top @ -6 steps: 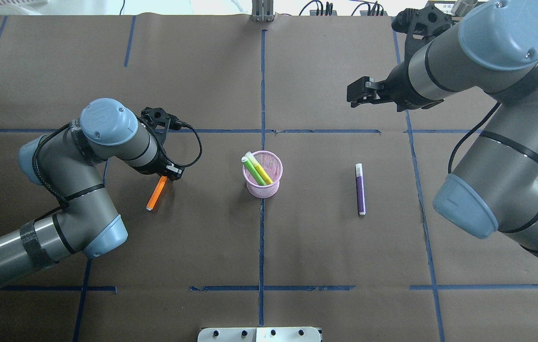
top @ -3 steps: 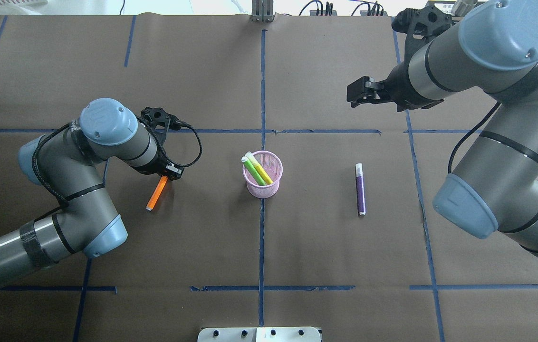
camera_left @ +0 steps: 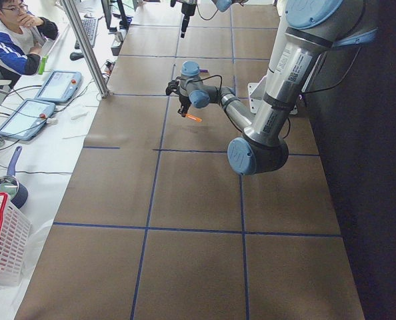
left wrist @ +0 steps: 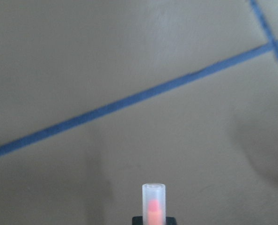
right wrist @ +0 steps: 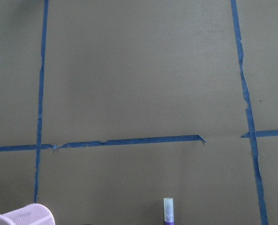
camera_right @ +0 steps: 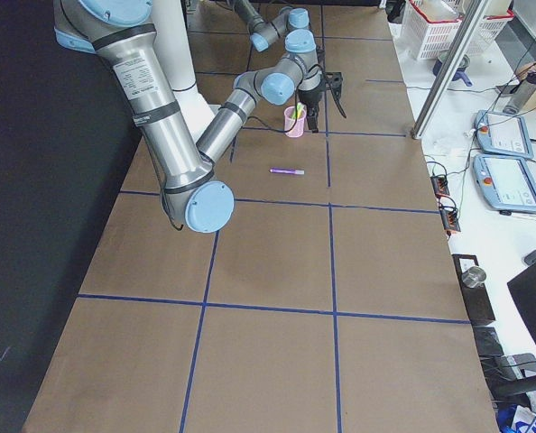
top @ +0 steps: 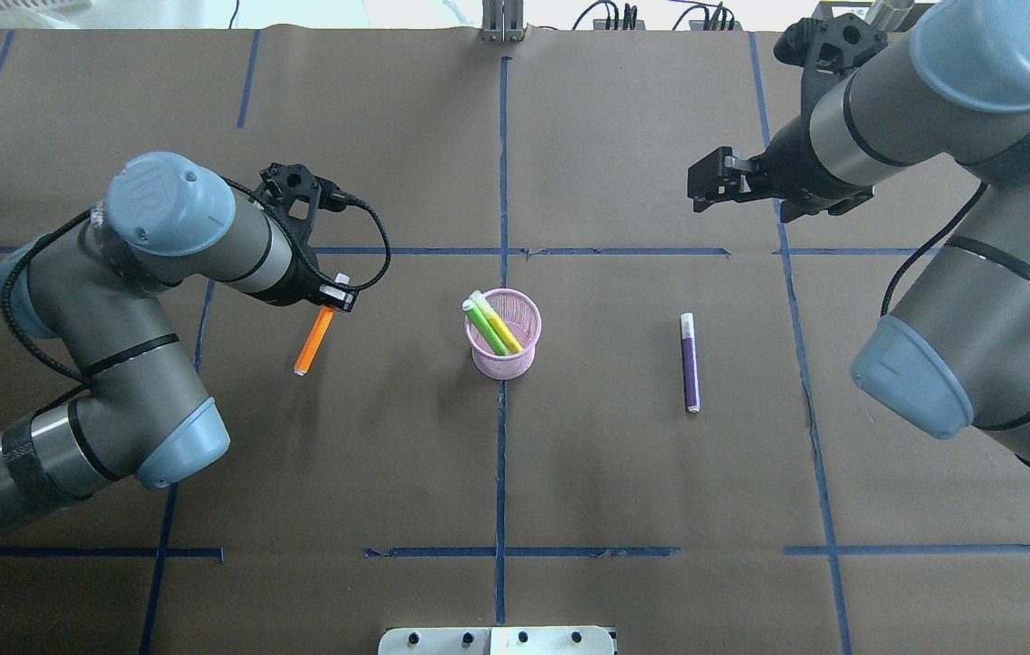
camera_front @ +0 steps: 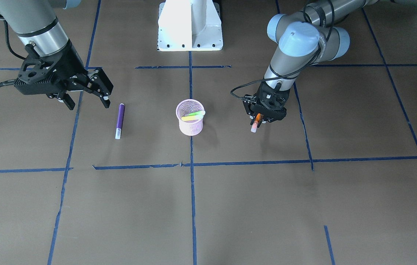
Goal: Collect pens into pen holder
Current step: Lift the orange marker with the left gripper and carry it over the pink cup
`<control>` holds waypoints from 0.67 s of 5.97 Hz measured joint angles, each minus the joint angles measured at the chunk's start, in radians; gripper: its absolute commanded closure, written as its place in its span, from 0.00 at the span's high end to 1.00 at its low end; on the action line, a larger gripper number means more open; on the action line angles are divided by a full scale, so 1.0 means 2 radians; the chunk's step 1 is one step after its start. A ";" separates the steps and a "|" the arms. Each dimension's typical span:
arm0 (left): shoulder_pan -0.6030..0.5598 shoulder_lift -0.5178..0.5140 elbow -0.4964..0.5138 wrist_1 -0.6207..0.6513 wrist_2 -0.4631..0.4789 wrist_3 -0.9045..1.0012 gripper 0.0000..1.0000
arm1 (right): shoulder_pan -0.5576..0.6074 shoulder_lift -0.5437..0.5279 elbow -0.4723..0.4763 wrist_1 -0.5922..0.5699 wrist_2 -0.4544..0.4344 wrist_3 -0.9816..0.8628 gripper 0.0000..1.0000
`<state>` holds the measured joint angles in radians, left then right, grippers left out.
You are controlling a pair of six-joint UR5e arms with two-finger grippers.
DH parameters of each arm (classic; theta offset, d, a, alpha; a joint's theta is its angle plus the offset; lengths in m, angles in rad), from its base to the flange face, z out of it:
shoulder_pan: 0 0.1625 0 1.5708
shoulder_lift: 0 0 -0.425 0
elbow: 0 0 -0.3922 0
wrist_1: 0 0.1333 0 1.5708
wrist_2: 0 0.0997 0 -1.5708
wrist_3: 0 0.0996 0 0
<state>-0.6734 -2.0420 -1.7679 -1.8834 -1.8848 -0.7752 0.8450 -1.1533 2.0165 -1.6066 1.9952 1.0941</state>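
The pink mesh pen holder [top: 499,365] stands at the table's middle, also in the front view [camera_front: 190,127]. A green pen [top: 485,323] and a yellow-green one lean inside it. My left gripper [top: 331,304] is shut on the orange pen [top: 312,342] and holds it tilted above the table, left of the holder. Its pale cap shows in the left wrist view [left wrist: 154,199]. The purple pen [top: 690,364] lies flat right of the holder, but left of it in the front view [camera_front: 119,119]. My right gripper [camera_front: 87,102] is open and empty, beyond the purple pen.
Blue tape lines [top: 501,164] cross the brown paper table cover. The robot's white base [camera_front: 190,25] stands at the near edge. An operator [camera_left: 15,40] sits past the table's far side with tablets [camera_left: 25,117]. A red-and-white basket [camera_left: 1,247] sits off the left end.
My left gripper has lifted the orange pen off the table and carried it slightly away from the robot. My right gripper has shifted a little to the right.
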 measured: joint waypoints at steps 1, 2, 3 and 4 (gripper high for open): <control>-0.007 -0.001 -0.024 -0.027 0.009 0.001 0.00 | 0.000 -0.007 -0.002 -0.001 0.002 0.000 1.00; -0.013 -0.001 -0.031 -0.090 0.012 0.000 0.00 | 0.000 -0.013 -0.006 -0.001 0.008 0.000 1.00; -0.014 -0.001 -0.027 -0.166 0.022 -0.001 0.00 | 0.000 -0.019 -0.015 -0.001 0.021 0.000 1.00; -0.013 -0.003 -0.017 -0.234 0.033 -0.003 0.00 | 0.000 -0.025 -0.026 -0.001 0.035 0.000 1.00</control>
<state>-0.6990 -2.0472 -1.8029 -2.3513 -1.8186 -0.7812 0.8451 -1.2026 1.9651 -1.6091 2.0650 1.0937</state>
